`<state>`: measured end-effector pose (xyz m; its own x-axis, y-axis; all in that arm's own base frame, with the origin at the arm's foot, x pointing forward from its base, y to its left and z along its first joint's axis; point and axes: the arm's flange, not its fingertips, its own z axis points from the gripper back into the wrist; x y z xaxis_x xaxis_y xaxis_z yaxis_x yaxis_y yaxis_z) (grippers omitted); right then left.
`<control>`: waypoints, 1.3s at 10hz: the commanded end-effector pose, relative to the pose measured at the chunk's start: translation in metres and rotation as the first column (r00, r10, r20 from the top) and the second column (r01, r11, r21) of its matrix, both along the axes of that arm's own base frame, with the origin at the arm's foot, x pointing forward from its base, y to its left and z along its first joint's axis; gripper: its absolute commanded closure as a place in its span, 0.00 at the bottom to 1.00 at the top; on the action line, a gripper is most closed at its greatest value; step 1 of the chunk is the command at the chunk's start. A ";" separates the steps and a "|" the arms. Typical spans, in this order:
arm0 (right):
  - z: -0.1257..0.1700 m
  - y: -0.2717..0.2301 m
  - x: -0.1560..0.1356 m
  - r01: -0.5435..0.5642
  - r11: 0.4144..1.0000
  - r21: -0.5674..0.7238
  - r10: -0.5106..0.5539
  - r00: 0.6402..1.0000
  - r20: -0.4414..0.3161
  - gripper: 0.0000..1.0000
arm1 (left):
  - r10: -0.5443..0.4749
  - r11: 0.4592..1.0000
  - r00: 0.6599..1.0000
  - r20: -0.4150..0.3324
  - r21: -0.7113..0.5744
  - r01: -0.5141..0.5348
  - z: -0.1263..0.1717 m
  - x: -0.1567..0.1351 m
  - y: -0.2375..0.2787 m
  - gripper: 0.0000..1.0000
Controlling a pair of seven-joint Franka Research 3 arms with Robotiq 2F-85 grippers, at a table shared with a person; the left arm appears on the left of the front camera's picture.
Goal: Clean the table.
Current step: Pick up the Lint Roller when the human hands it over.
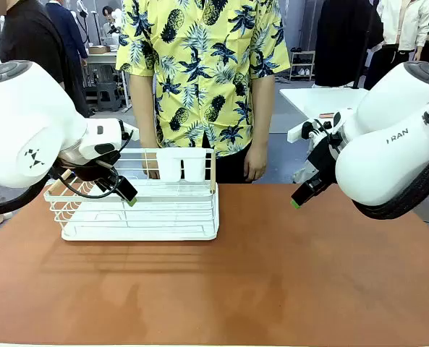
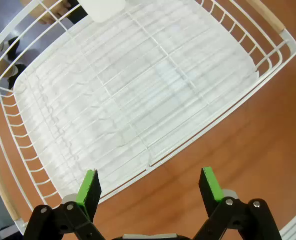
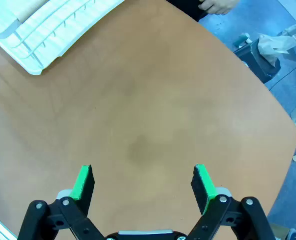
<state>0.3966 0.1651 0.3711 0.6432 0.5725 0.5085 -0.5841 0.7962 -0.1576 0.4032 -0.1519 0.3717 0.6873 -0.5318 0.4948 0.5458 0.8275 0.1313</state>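
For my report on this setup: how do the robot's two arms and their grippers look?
Both arms are white, with bulky rounded housings. The left arm carries a small dark logo and looped black cables; the right arm has grey lettering and a black ribbed sleeve. The left gripper and the right gripper are black, with green pads.

The table [image 1: 272, 289] is reddish-brown, the wire rack [image 1: 163, 217] white, the shirt [image 1: 200, 65] yellow pineapple-print.

Blue-grey floor [image 1: 283, 126] runs back through an evenly lit room. A white-topped counter [image 1: 312, 97] stands at the right, a small metal shelf [image 1: 302, 65] beyond it, another counter [image 1: 105, 56] far left
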 end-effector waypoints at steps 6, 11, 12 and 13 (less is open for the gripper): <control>0.000 0.000 0.000 0.000 1.000 0.000 0.000 1.000 0.000 0.00 | 0.000 1.000 1.000 0.000 0.000 0.000 0.000 0.000 0.000 0.00; 0.021 -0.002 0.006 -0.006 1.000 0.029 0.006 1.000 0.005 0.00 | -0.020 1.000 1.000 0.005 -0.003 0.020 0.020 0.004 0.001 0.00; 0.042 -0.006 0.013 0.021 0.998 0.065 -0.019 1.000 -0.025 0.00 | 0.009 0.999 0.999 -0.036 -0.053 -0.011 0.044 0.010 0.007 0.00; 0.063 -0.018 0.020 0.009 0.991 0.131 0.010 0.988 -0.151 0.00 | 0.007 0.994 0.994 -0.112 -0.107 -0.019 0.072 0.014 0.022 0.00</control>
